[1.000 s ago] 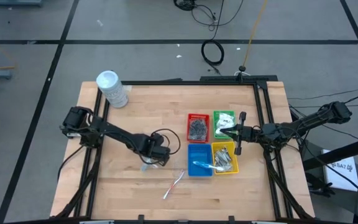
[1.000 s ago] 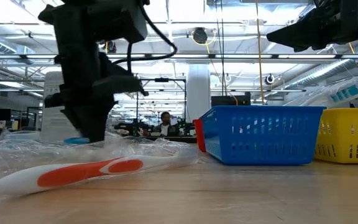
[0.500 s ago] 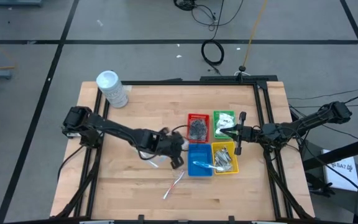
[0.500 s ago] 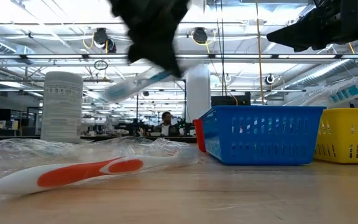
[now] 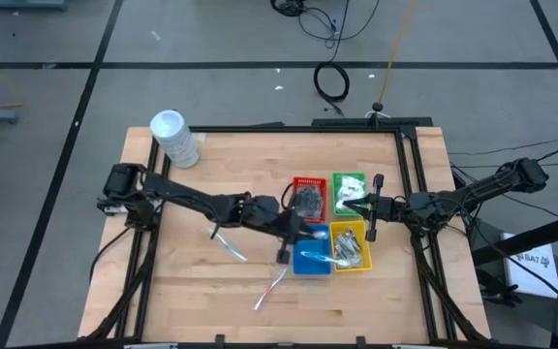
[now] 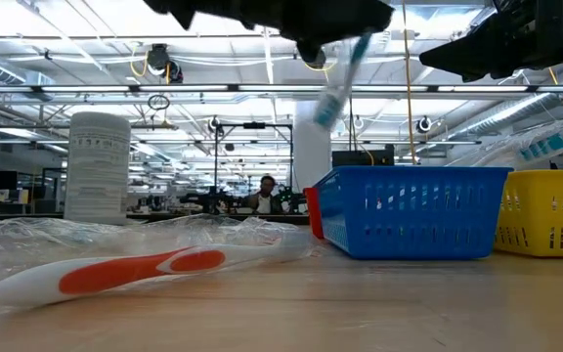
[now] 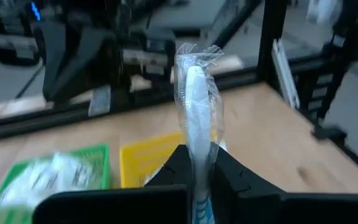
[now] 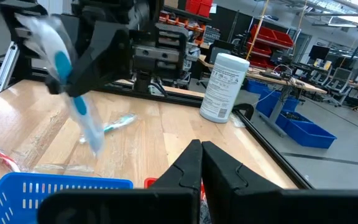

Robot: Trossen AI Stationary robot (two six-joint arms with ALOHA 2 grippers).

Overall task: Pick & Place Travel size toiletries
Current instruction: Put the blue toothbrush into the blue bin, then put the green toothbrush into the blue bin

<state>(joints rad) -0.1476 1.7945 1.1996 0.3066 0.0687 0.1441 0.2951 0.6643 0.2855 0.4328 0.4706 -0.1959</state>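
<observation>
My left gripper (image 5: 294,235) is shut on a clear-wrapped blue-and-white toothbrush (image 7: 196,106), raised at the blue tray's (image 5: 310,260) left rim. The toothbrush also shows in the low view (image 6: 338,83) and the right wrist view (image 8: 73,87). A second wrapped toothbrush (image 5: 227,243) and an orange-and-white one (image 5: 271,287) lie flat on the table. My right gripper (image 5: 347,206) is shut and empty, over the near part of the green tray (image 5: 349,184). My left gripper pinches the wrapped toothbrush between its two fingers at the lower part of the stick (image 7: 196,163). The rest of it sticks out past the fingertips. It is lifted clear of the table and hangs tilted, above the blue tray's rim (image 6: 338,93).
A tall white tub (image 5: 174,139) stands at the table's far left corner. The red tray (image 5: 308,199) holds dark bundles, the green one white packets. The blue tray (image 6: 413,210) and the yellow tray (image 6: 550,210) hold wrapped items. Bare wood lies left and near.
My left gripper has risen from the table's middle with the blue-and-white toothbrush and gone toward the right edge, up to the blue tray. The toothbrush is lifted clear and has swung from near level to steeply tilted. My right arm has kept still.
</observation>
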